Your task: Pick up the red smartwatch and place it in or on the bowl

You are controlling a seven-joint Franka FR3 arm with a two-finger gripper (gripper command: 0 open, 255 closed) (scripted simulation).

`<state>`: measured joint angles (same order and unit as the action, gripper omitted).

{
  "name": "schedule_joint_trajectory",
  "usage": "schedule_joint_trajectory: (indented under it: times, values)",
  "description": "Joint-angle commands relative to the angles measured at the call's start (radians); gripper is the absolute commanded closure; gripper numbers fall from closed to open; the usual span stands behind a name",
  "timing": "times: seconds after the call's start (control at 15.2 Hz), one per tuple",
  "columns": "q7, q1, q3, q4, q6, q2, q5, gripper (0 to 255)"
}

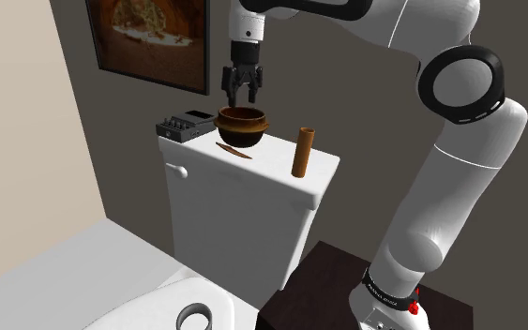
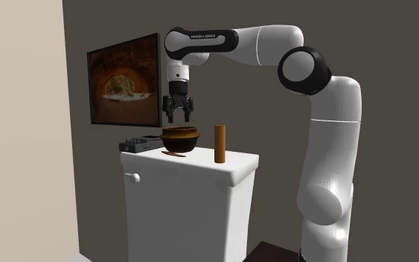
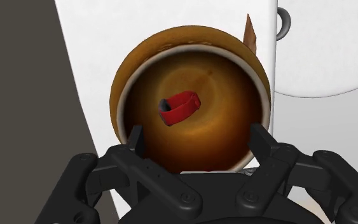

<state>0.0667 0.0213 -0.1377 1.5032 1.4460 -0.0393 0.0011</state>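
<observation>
The red smartwatch [image 3: 180,107] lies curled on the bottom of the brown bowl [image 3: 190,153], free of any grip. The bowl [image 1: 242,125] stands on the white toilet tank lid [image 1: 271,169]. My black gripper [image 1: 243,94] hangs straight above the bowl, a short way over its rim. In the wrist view its fingers [image 3: 135,140] stand wide apart with nothing between them. From the second exterior view the gripper [image 2: 178,114] also sits just above the bowl [image 2: 180,138].
On the lid a brown upright cylinder [image 1: 303,153] stands to the shoulder view's right of the bowl. A thin brown stick [image 1: 234,150] lies in front of it, and a dark boxy device [image 1: 183,125] sits to its left. A framed picture [image 1: 149,37] hangs behind.
</observation>
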Motion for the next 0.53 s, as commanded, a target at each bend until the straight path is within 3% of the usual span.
schedule_joint_trajectory:
  times: [0.0, 0.2, 0.46]
  values:
    - [0.002, 0.001, -0.001, -0.055, -0.039, 0.017, -0.002, 0]
    - [0.008, 0.005, -0.005, -0.233, -0.155, 0.078, -0.011, 0]
    - [0.008, 0.005, -0.005, -0.233, -0.155, 0.078, -0.011, 0]
